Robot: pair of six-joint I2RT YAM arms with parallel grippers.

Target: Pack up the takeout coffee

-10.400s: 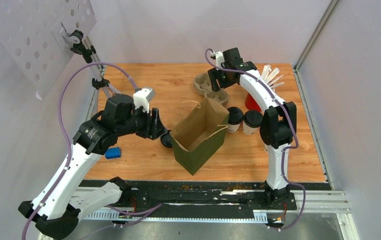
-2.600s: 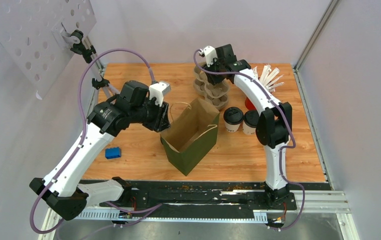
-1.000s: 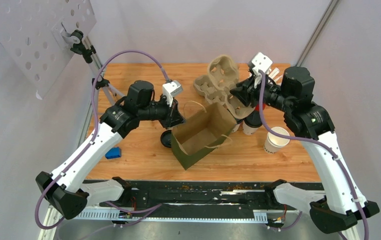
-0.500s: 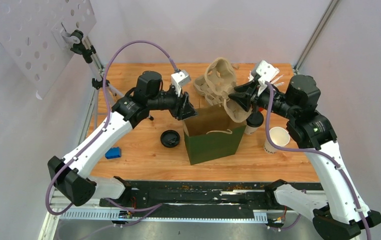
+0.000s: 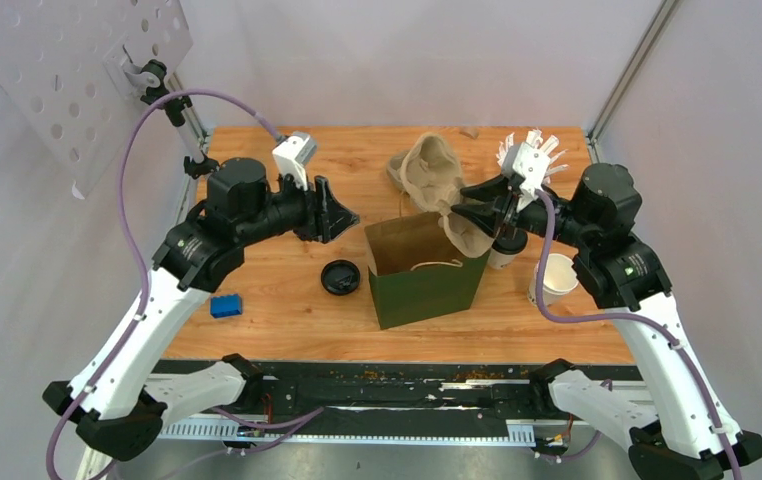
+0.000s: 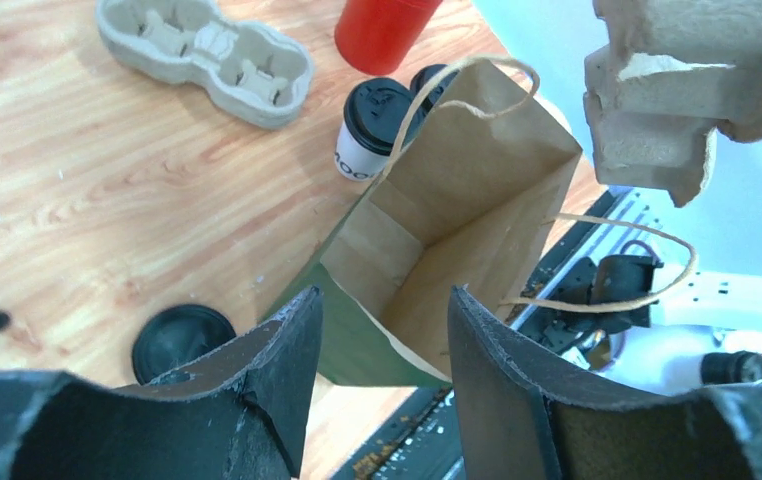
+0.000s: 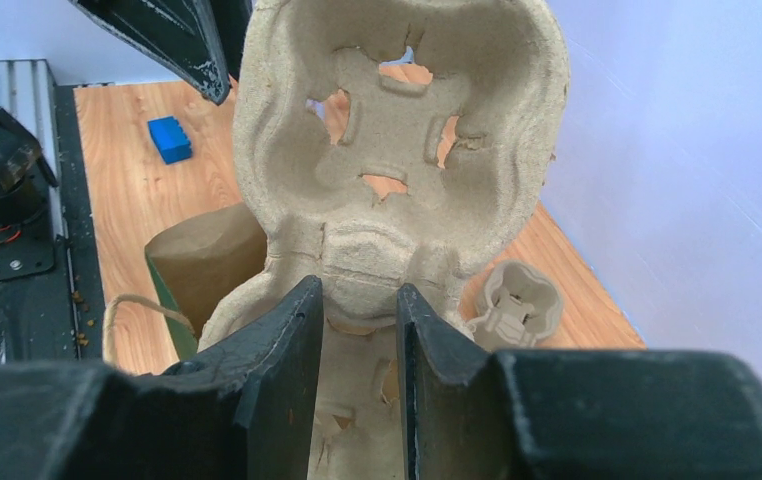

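Drawing the left claw [image 6: 382, 295] back from the paper bag's [image 5: 425, 285] left rim, closing the half-open jaws, gripping nothing. Leaving the bag standing upright and open on the table [image 5: 287, 320], no longer skewed as a second ago. Clamping the right claw [image 7: 359, 290] on the grey pulp carrier [image 7: 397, 120] and hanging it tilted over the bag's far right corner, higher than before. Showing only brown paper walls inside the bag from the left wrist. Keeping the nearer lidded coffee cup [image 6: 362, 150] and the other lidded coffee cup [image 6: 423, 82] on the table just beyond the bag, outside it. Leaving a second carrier [image 6: 207, 45] lying flat farther back, a red cup [image 6: 382, 30] behind the coffees, a loose black lid [image 5: 340, 277] left of the bag, and a lidless white cup [image 5: 557, 280] to its right.
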